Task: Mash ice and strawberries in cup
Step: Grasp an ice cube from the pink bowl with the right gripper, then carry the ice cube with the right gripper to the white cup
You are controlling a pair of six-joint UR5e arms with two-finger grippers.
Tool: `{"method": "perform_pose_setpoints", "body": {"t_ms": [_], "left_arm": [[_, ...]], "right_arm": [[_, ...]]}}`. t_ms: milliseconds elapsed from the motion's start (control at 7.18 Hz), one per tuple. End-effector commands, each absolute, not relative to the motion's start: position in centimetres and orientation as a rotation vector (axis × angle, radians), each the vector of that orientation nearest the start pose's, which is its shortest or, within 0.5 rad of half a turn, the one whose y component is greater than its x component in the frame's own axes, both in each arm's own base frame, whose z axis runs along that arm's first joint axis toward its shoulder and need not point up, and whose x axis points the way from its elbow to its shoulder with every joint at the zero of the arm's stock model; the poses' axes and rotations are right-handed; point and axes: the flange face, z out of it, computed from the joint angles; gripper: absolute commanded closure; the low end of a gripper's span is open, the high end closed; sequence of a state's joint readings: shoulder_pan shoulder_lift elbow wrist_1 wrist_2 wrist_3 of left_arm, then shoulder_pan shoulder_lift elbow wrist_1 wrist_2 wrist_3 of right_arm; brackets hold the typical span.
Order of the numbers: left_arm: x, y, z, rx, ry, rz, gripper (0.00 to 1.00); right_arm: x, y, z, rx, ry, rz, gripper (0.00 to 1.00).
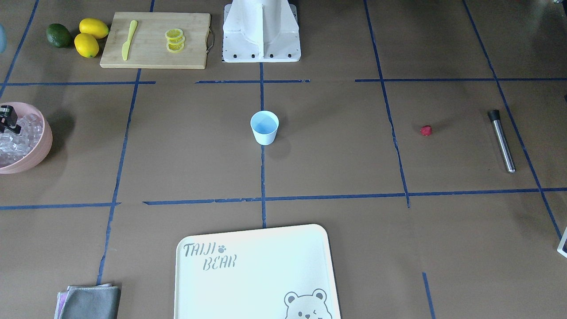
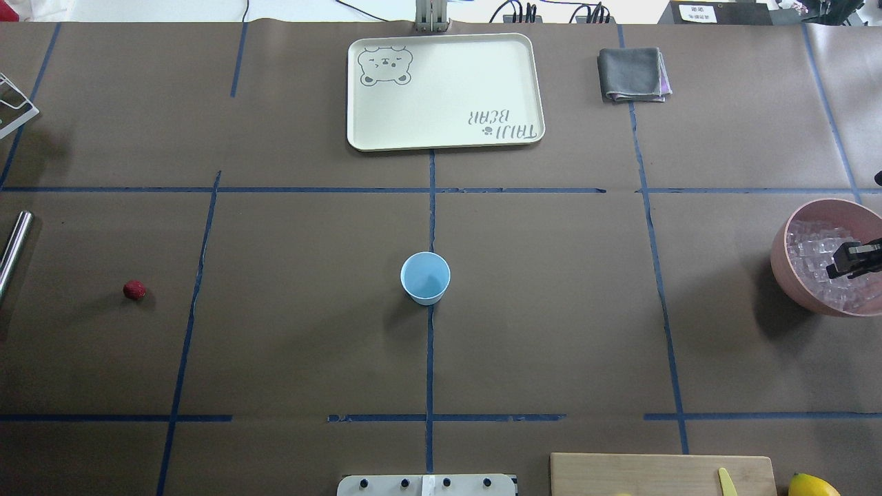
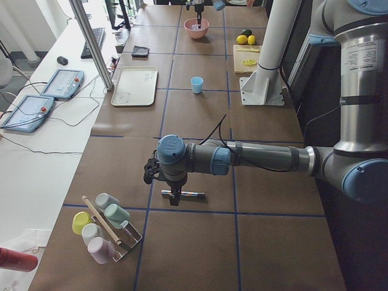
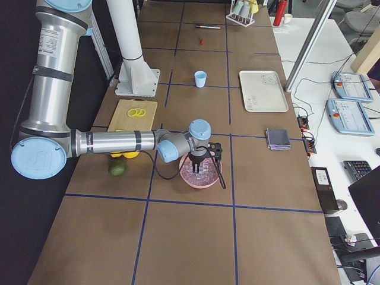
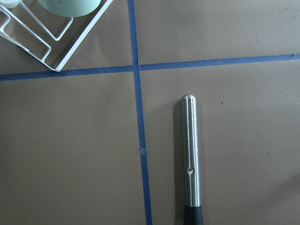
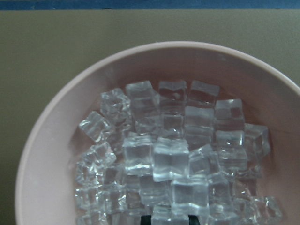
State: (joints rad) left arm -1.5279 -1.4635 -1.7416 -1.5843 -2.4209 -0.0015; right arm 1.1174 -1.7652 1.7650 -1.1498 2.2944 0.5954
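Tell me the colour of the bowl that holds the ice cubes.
Pale pink; the bowl shows best in the right wrist-mounted view.

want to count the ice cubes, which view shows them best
The right wrist view: the ice is close up, cubes distinct in the pink bowl. Overhead and front views catch it at the frame edge, partly behind the right gripper. Side views show it small; the left wrist view misses it.

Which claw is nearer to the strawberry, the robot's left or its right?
Left. The left claw hangs above the steel muddler, just beyond the strawberry at that end; the right claw is over the pink bowl of ice at the opposite end.
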Motion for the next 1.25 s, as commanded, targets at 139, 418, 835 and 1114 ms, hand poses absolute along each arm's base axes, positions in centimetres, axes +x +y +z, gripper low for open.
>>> {"method": "perform_pose_setpoints", "body": {"t_ms": [139, 418, 835, 1114], "left_arm": [[-3.9, -45.2, 61.7, 0.054, 0.854, 0.072, 0.0], [-3.9, -45.2, 61.7, 0.054, 0.856, 0.072, 0.0], [-4.0, -44.9, 61.3, 0.062, 0.854, 0.074, 0.0], [-4.1, -44.1, 61.1, 0.064, 0.854, 0.073, 0.0]], "right_arm": [[-12.5, -40.2, 51.0, 0.066, -0.94, -0.017, 1.0], [-14.2, -40.6, 43.8, 0.096, -1.032, 0.016, 1.0], [-28.1, -41.7, 26.8, -0.042, -1.242, 0.138, 1.0], [-42.0, -38.1, 19.4, -0.061, -1.269, 0.225, 0.99]]}}
